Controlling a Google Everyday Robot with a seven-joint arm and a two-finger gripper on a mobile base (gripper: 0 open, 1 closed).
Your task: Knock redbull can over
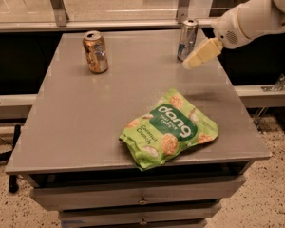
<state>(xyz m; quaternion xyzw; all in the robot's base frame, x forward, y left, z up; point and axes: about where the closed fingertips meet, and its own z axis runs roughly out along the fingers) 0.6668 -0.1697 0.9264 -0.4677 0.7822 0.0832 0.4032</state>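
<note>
Claw hanging just right of the upright redbull can, near the desk's back edge; clenched or released, cannot tell.

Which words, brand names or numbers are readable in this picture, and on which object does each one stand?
"dang": on the green snack bag.
"Coconut Crunch": lower left on the same bag.
Small line under "dang": too blurred to read.
Redbull can, with the gripper close beside it: print unreadable.
Orange-gold can: print unreadable.
</note>
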